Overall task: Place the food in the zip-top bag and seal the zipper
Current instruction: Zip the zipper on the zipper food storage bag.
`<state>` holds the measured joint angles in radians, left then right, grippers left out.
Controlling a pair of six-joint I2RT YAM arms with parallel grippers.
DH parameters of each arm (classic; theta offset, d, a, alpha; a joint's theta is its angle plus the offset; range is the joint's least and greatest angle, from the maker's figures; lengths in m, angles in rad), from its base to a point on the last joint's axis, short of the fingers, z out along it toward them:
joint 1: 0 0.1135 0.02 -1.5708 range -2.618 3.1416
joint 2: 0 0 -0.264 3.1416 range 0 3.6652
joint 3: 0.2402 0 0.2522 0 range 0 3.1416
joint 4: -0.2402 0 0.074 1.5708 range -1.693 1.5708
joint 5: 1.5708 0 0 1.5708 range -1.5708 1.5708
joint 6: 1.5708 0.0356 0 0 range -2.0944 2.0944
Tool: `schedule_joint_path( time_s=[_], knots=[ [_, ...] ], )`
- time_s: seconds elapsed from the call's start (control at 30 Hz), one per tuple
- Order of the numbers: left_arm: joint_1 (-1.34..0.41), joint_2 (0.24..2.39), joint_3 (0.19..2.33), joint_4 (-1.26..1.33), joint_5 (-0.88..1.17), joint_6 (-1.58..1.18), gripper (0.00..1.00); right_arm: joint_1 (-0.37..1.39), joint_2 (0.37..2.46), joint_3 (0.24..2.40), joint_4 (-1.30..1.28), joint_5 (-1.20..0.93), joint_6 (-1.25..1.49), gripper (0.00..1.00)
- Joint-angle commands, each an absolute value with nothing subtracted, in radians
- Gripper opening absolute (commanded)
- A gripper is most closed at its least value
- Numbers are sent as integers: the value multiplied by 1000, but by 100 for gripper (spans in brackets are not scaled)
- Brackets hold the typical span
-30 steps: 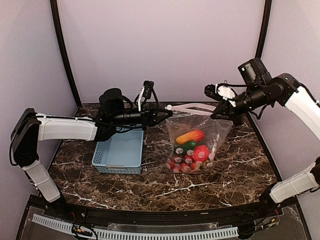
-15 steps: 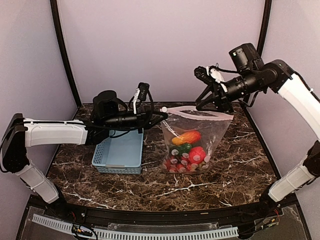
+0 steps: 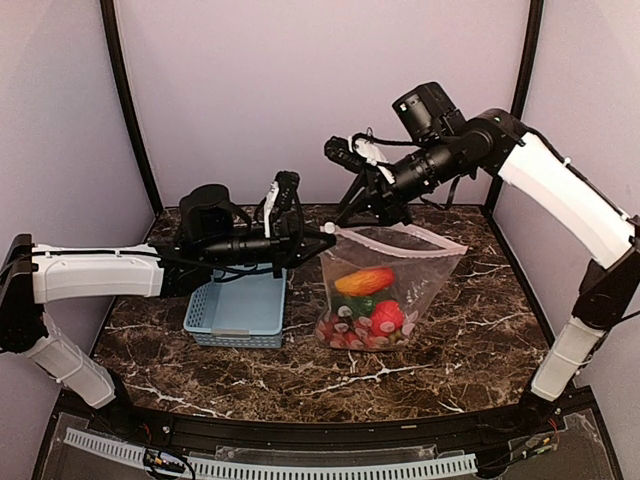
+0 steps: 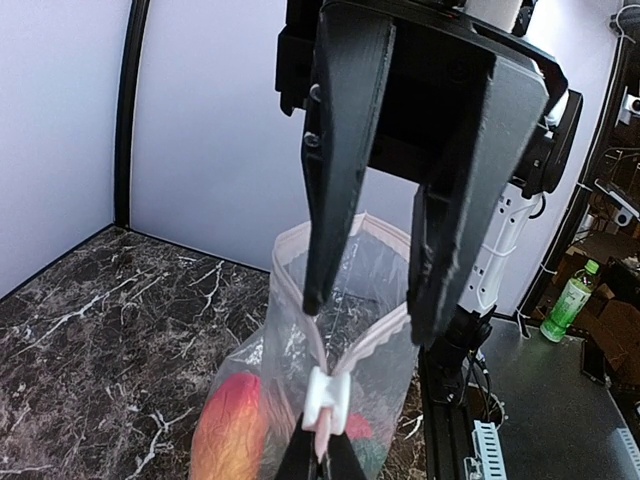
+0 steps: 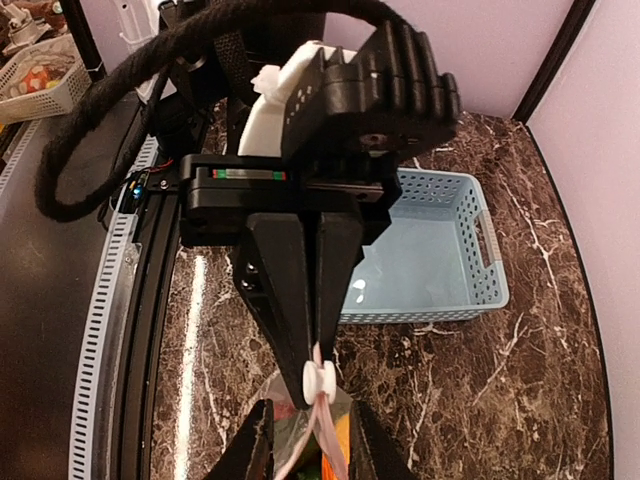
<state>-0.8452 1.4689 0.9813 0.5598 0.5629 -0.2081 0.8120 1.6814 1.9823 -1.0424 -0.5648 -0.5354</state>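
Because the zip-top bag (image 3: 405, 275) looked thin, limp and slippery, we judged its stiffer zipper (image 5: 322, 425) the best hold. Our left gripper (image 4: 320, 462) pinched that strip below the slider (image 4: 326, 392); our right gripper (image 4: 365, 315) stood released astride it. Mid-tabletop (image 3: 450, 350), the bag held the food (image 3: 365, 300); the basket (image 3: 205, 325) showed nothing inside.

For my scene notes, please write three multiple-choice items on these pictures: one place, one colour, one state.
1. What colour is the basket? A light blue; B red; C yellow.
2. Where is the food? A in the basket; B in the bag; C on a plate.
3. How is the left pincer? A wide open; B shut on the zipper; C out of view.
Key: A, its walls are pale blue; B, it shows through the clear bag; B, its tips pinch the strip.
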Motion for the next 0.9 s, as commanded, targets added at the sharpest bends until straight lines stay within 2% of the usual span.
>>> schedule_joint_path(
  time_s=[0.0, 0.27, 0.4, 0.63, 0.87],
  knots=[
    [-861, 1414, 972, 520, 537, -155, 1, 848, 1709, 2012, -1032, -556, -506, 25],
    [-873, 1401, 963, 512, 517, -138, 1, 864, 1734, 2011, -1032, -524, -500, 25],
    [-877, 1399, 965, 500, 514, -129, 1, 867, 1739, 2009, -1034, -519, -502, 18],
    [-877, 1405, 966, 491, 502, -127, 1, 868, 1720, 1989, -1042, -518, -514, 0],
    [-877, 1405, 950, 485, 466, -131, 1, 868, 1688, 1945, -1068, -452, -532, 0]
  ],
)
